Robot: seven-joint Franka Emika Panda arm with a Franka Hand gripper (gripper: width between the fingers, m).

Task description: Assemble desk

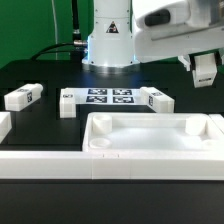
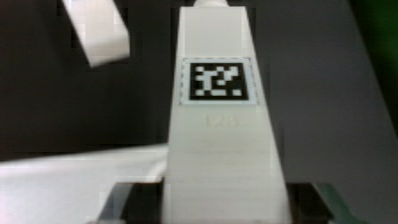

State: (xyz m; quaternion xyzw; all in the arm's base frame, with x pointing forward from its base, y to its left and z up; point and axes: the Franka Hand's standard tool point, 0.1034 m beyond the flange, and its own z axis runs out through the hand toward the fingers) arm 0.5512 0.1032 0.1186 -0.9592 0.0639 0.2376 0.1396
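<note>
White plastic parts lie spread over the black counter [image 1: 30, 70]. The desk top [image 1: 150, 128], a large tray with raised walls, lies flat at about five o'clock in the exterior view. Just in front of it a long low white rail [image 1: 100, 165] runs across the frame.

Beyond the tray, near the picture's centre, is the marker board [image 1: 110, 97]. One tagged leg [image 1: 67, 102] sits close to its nine o'clock edge and another leg [image 1: 157, 100] close to its three o'clock edge. A third leg [image 1: 22, 97] lies well apart at nine o'clock in the view.

The claw [image 1: 205, 66] hangs in the air at about two o'clock, above and beyond the tray's far corner and clear of the counter. It is clenched on the held leg [image 1: 205, 76].

In the wrist view, dark fingers [image 2: 134, 203] press on both flanks of the held leg [image 2: 217, 130] at the claw [image 2: 222, 205]. This square white bar runs straight away from the camera, its black-and-white tag facing the lens. Beside it lies a blurred white bar [image 2: 98, 35], and I cannot tell which part that is.
</note>
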